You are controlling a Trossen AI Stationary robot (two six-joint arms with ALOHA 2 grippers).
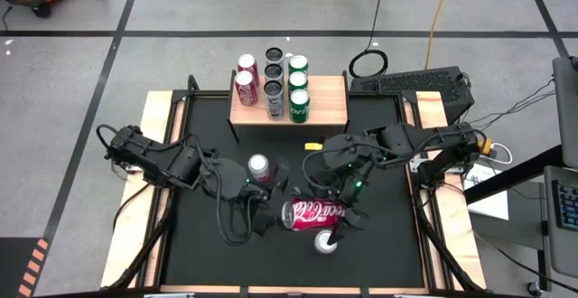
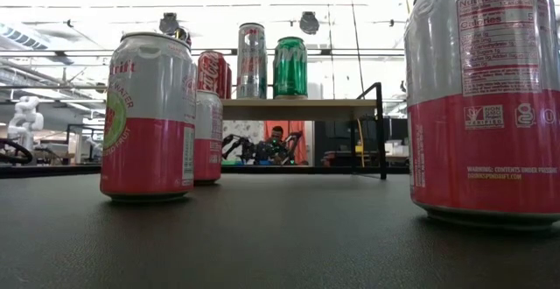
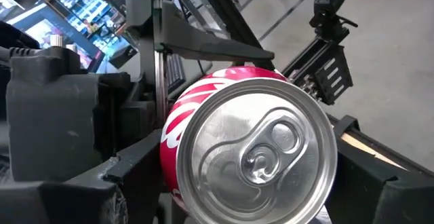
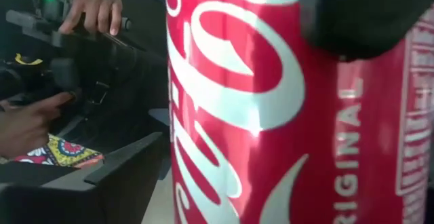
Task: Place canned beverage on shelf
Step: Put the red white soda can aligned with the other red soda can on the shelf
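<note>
Your red aluminium cola can (image 1: 312, 212) lies sideways between both arms, long axis left to right, well short of the light-wood shelf (image 1: 330, 108). Left gripper (image 1: 271, 209): jaws clamp its top end. Right gripper (image 1: 348, 209): jaws wide, straddling it.

Both arms are dark, near-black, built of chunky jointed segments with rounded housings. Loose black cables loop off the left arm (image 1: 163, 158) and trail beside the right arm (image 1: 424, 144), whose base carries a pale plate. Small green lights glow near the right wrist. The left gripper's fingers (image 3: 74, 190) are blocky, matte black, with angled flat faces.
</note>
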